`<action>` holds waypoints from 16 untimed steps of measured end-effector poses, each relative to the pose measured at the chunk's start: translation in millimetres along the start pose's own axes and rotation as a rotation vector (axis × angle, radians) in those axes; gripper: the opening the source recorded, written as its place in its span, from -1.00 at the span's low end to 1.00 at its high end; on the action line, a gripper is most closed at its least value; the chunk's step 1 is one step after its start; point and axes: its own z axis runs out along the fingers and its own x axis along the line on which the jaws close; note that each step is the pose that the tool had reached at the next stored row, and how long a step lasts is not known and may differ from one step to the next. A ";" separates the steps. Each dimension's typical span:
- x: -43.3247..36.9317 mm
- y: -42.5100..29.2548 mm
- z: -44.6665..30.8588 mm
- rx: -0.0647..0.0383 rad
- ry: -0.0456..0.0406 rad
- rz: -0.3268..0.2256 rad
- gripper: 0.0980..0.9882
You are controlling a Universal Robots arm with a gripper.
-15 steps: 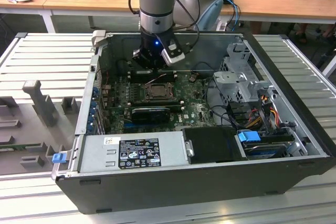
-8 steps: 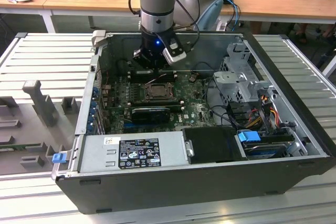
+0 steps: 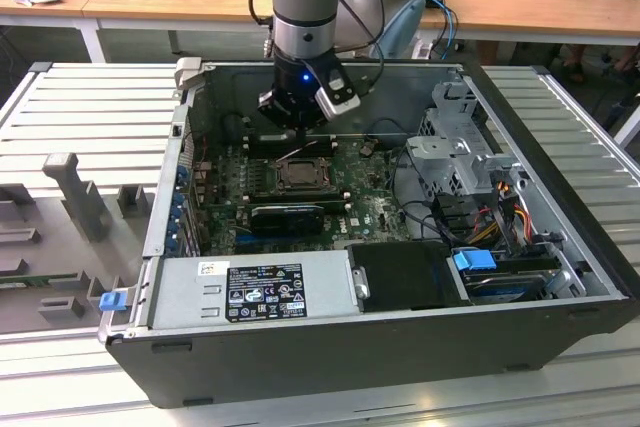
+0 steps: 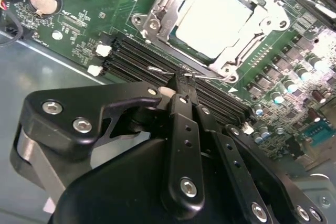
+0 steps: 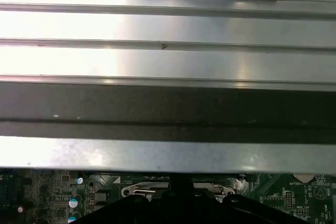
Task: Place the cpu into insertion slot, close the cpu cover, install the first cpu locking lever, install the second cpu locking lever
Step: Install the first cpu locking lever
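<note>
The cpu lies flat in the insertion slot, pale face up, with the cpu cover closed down around it — its window frames the chip. The hand hovers low just beside the socket, over the black memory slots; its fingers are pressed together at the tips, pinching a thin wire locking lever that runs along the socket's edge. In the exterior view a long black expansion card lies near the socket, and a tangle of cables sits toward that view's right inside the computer case.
</note>
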 end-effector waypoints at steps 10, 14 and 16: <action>-11.9 0.1 8.2 0.000 0.0002 -0.002 -0.98; -14.3 -0.5 11.4 0.000 0.0004 -0.004 -0.98; -15.1 -0.9 12.7 0.000 0.0008 -0.007 -0.98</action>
